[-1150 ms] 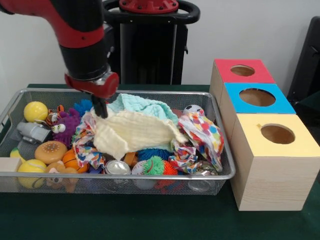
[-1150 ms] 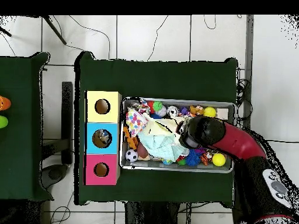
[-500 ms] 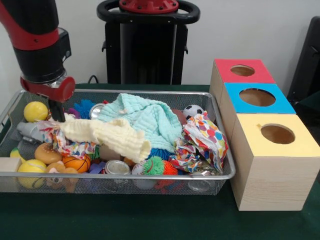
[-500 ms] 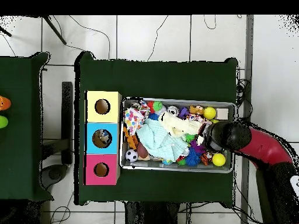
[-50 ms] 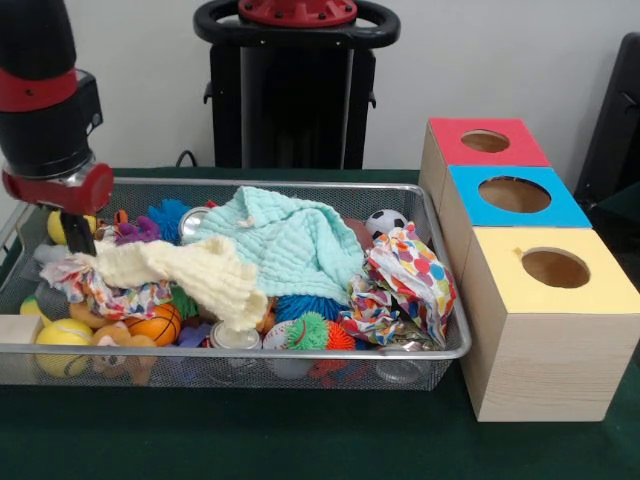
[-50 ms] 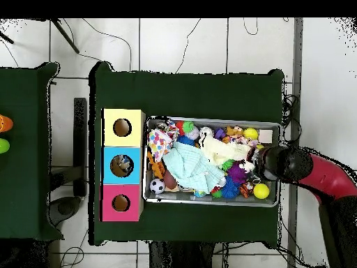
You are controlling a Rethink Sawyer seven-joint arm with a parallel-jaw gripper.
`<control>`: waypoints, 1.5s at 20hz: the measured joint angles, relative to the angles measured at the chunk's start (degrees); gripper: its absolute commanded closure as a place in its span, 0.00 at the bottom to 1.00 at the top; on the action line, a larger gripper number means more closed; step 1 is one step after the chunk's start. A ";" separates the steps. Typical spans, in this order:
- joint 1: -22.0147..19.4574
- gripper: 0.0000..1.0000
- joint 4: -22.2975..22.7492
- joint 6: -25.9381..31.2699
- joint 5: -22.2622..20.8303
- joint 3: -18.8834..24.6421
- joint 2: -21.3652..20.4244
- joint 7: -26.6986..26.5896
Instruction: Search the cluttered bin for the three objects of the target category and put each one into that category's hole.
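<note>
gripper [image 5: 78, 232] at the wire bin's [image 5: 440, 352] end
its tips pinch the pale yellow cloth [image 5: 190, 275], which trails crumpled over the toys.

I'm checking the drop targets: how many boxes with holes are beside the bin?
3, in a row beside the wire bin: red-topped box farthest from the camera, blue-topped box in the middle, yellow-topped box nearest. None appear hidden.
</note>
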 measured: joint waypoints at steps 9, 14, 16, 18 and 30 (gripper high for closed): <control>-5.65 1.00 -6.47 -0.15 -4.96 5.07 5.72 -12.62; -4.75 1.00 -7.09 -6.01 -8.59 4.77 7.97 -14.32; -2.78 1.00 -6.82 -8.68 -9.26 3.45 7.20 -14.25; 1.40 1.00 -5.84 -11.87 -9.72 0.54 6.05 -13.67; 16.43 1.00 3.92 -13.36 -0.18 -4.70 -4.05 -8.15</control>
